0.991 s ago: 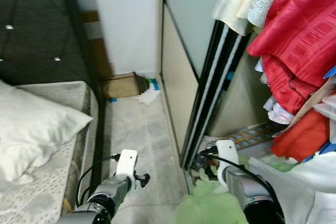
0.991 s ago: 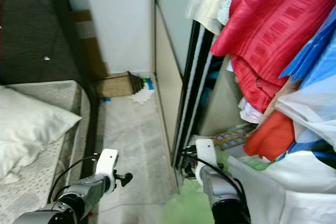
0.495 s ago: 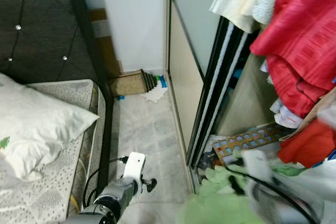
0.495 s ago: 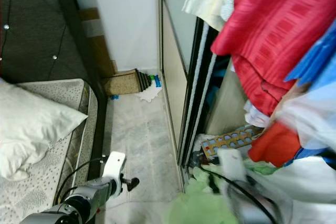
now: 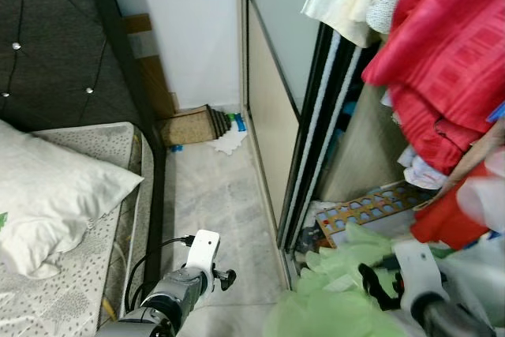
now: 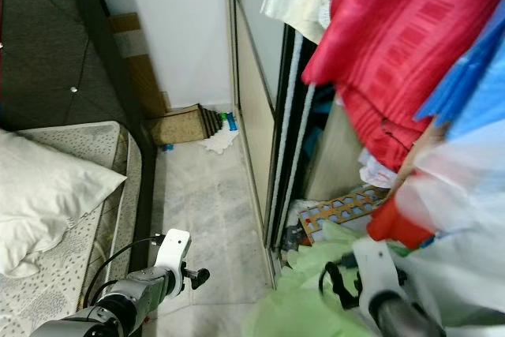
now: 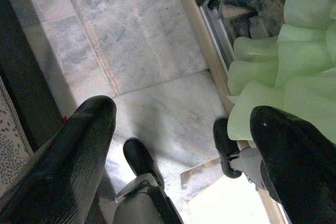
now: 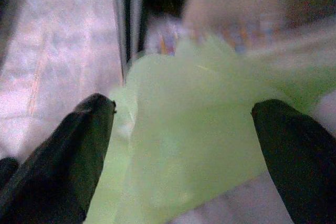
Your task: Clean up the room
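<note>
Two end effectors are held wide open. The right end effector (image 8: 178, 124) is spread over the soft light green cloth (image 5: 339, 282) heaped by the black sliding wardrobe door (image 5: 312, 140). The cloth could be snagged there. The left end effector (image 7: 181, 129) is kept above the grey marble floor (image 5: 213, 195).

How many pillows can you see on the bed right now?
1: a white pillow lying on the mattress at the robot's left, below the dark headboard. More may lie beyond the frame's edge.

Head stereo downward; wrists floorward.
</note>
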Controlling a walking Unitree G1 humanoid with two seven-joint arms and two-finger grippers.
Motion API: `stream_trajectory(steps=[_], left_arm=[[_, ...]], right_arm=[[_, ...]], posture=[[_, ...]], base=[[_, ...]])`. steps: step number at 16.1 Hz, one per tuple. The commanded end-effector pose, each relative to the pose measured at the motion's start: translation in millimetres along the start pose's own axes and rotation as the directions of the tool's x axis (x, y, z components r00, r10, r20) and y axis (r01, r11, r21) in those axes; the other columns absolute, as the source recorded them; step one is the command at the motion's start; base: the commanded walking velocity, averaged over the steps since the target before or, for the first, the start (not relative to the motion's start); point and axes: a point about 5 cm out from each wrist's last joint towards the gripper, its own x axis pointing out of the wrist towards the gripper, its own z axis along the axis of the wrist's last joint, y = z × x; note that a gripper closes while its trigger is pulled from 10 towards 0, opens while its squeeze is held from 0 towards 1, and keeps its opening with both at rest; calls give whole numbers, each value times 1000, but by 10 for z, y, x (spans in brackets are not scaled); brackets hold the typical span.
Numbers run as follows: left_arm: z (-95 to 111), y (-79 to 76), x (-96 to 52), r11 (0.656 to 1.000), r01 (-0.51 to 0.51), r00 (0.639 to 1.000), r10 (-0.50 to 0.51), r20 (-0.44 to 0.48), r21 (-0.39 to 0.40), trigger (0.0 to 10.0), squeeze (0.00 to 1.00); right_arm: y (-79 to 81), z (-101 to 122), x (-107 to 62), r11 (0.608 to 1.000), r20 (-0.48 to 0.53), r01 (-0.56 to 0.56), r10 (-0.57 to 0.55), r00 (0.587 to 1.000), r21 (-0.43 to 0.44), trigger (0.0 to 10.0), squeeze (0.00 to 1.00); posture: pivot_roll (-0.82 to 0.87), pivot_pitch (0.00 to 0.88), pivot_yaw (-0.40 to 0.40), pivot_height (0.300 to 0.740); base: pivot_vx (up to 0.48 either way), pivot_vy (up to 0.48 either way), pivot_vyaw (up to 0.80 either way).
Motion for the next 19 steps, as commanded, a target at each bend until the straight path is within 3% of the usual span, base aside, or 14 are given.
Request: stream_trajectory(steps=[1, 3, 5, 6, 7, 11, 12, 14, 16, 17, 19], left_arm=[[3, 41, -9, 1000, -9, 1000, 9, -4, 5, 10000, 0], [8, 61, -13, 1000, -15, 1000, 15, -1, 4, 10000, 0], [12, 69, -15, 1000, -17, 1000, 17, 1, 4, 10000, 0], [14, 78, -16, 1000, -20, 1000, 20, 3, 0, 10000, 0], [15, 83, -18, 1000, -21, 1000, 21, 4, -2, 10000, 0], [15, 108, -23, 1000, -25, 1000, 25, 6, -9, 10000, 0], [18, 110, -24, 1000, -25, 1000, 25, 7, -8, 10000, 0], [28, 108, -24, 1000, -23, 1000, 23, 9, -3, 10000, 0], [34, 102, -22, 1000, -22, 1000, 22, 10, 1, 10000, 0], [41, 100, -22, 1000, -22, 1000, 22, 13, -1, 10000, 0], [47, 106, -23, 1000, -26, 999, 27, 18, -14, 10000, 0]], right_arm=[[6, -158, -56, 999, 67, -32, 34, 997, -36, 10000, 0], [-1, -372, -123, 998, 139, -32, 39, 990, -48, 10000, 0], [-34, -404, -186, 997, 195, -24, 39, 980, -75, 10000, 0], [-47, -444, -240, 999, 205, -38, 41, 978, -18, 10000, 0], [-37, -476, -265, 998, 219, -54, 56, 974, -14, 10000, 0], [-5, -436, -329, 990, 365, -134, 141, 920, -45, 10000, 0], [-16, -372, -300, 990, 393, -131, 143, 908, -57, 10000, 0], [24, -191, -87, 986, 462, -143, 166, 871, -84, 10000, 0], [110, -127, 81, 983, 460, -175, 181, 869, -55, 10000, 0], [207, -135, 181, 974, 426, -223, 215, 879, -32, 10000, 0], [446, -183, 273, 939, 394, -333, 338, 855, -83, 10000, 0]], posture=[[-286, 43, 31, 740], [-288, 41, 26, 740], [-287, 40, 19, 740], [-288, 38, 17, 740], [-288, 38, 16, 740], [-291, 37, 15, 740], [-292, 38, 17, 740], [-291, 38, 20, 740], [-291, 38, 20, 740], [-271, 33, 19, 740], [-257, 34, 13, 740]], base=[[0, 0, 0], [0, 0, 0], [0, 0, 0], [0, 0, 0], [0, 0, 0], [0, 0, 0], [0, 0, 0], [0, 0, 0], [0, 0, 0], [0, 0, 0], [0, 0, 0]])
